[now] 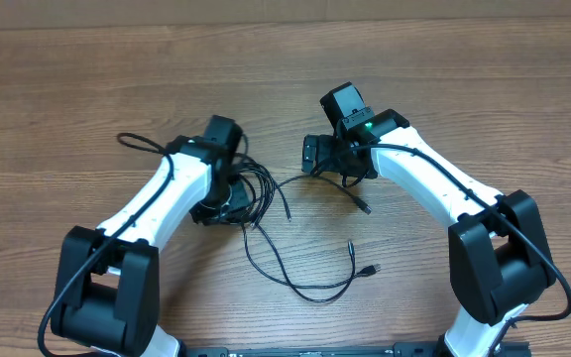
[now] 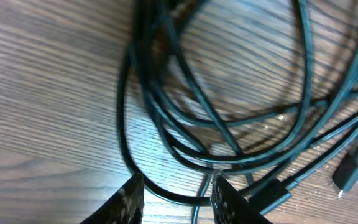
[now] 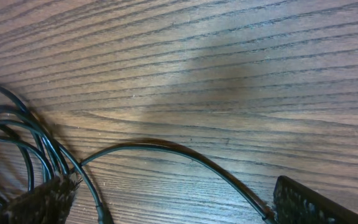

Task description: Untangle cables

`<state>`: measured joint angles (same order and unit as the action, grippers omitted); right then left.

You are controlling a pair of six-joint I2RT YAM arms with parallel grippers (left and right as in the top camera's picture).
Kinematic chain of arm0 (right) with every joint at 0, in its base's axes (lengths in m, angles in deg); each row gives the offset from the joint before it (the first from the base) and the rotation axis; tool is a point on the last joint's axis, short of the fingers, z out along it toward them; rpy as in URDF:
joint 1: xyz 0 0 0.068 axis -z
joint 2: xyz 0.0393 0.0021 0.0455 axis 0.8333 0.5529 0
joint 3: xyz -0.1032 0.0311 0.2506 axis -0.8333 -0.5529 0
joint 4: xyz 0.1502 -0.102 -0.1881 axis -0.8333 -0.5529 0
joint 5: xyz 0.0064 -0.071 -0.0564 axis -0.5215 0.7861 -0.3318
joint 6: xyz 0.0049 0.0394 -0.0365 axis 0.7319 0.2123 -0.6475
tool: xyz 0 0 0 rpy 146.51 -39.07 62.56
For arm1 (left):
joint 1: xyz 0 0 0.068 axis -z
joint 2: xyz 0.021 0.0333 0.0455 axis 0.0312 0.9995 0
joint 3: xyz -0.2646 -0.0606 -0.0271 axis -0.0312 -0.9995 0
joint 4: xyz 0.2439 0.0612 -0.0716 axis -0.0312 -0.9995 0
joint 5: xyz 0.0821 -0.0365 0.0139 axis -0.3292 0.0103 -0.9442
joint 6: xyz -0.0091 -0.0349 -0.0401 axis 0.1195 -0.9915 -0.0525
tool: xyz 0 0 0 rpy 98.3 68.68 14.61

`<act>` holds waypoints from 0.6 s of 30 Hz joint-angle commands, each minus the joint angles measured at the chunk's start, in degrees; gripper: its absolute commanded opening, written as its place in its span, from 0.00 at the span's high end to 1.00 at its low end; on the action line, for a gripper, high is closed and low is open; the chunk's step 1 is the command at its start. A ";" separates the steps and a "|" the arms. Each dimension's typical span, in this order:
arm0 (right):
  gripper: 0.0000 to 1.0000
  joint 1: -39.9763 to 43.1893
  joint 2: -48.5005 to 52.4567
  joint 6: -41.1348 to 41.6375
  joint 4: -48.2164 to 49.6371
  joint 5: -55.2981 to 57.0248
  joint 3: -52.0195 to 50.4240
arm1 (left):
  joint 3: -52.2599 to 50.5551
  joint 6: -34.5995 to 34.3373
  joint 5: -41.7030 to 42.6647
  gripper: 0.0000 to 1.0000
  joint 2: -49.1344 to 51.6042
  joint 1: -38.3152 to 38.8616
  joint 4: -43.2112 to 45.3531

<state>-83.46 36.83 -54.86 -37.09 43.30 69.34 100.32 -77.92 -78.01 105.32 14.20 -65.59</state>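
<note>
Nearest the arm bases, a loose loop trails from the knotted cables across the tabletop. The arms flank the knot, probably to pull strands apart. On the knot's left side, the left pincer is partly open, with a strand crossing between its fingers, apparently ungripped. Right of the knot, the right pincer gapes wide over one strand, holding nothing.

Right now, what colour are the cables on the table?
The cables are black, seen best in the left wrist view.
</note>
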 commanded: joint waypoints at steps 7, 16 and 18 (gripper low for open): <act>0.00 0.20 -1.84 0.02 0.24 0.76 -0.35 | -6.86 -8.02 11.21 0.62 -0.09 -4.83 3.80; 0.00 0.20 -1.84 0.02 0.24 0.76 -0.35 | -11.39 -12.70 9.77 0.88 -0.09 -4.83 11.10; 0.00 0.20 -1.84 0.02 0.24 0.76 -0.35 | -11.17 -10.23 8.00 0.90 -0.09 -4.83 10.84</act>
<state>-83.46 36.83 -54.82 -37.07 43.30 69.34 89.76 -89.52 -67.58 105.32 9.35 -54.47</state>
